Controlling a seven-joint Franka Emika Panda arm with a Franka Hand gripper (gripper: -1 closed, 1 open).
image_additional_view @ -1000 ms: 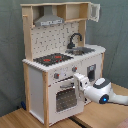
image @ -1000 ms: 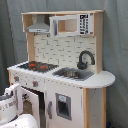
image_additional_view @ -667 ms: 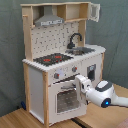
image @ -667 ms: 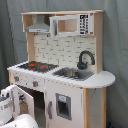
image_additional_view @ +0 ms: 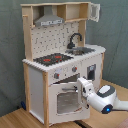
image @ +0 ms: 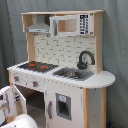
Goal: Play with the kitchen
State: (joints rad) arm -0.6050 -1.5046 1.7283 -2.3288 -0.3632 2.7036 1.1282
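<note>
The kitchen (image: 65, 55) (image_additional_view: 55, 40) is a tall white and light-wood toy with a black-and-red stovetop (image: 36, 65) (image_additional_view: 52, 59), black faucet (image: 84, 59) (image_additional_view: 74, 39), sink (image: 72, 74) and grey hood (image_additional_view: 49, 20). Its windowed oven door (image_additional_view: 65, 102) stands partly swung out, and the first exterior view shows the dark oven cavity behind it. My gripper (image_additional_view: 81, 85) is at the door's upper free corner, just below the knobs (image_additional_view: 56, 76). The white arm comes in from the second exterior view's right. In the first exterior view the arm shows only at the lower left edge.
The kitchen stands on a wooden tabletop (image_additional_view: 20, 120) against a grey curtain (image: 117, 45). A cupboard door (image: 62, 107) is closed beside the oven. An upper cabinet door (image_additional_view: 94, 11) hangs open at the top of the kitchen.
My gripper has shifted level and outward at the oven door. The door looks swung out a little more.
</note>
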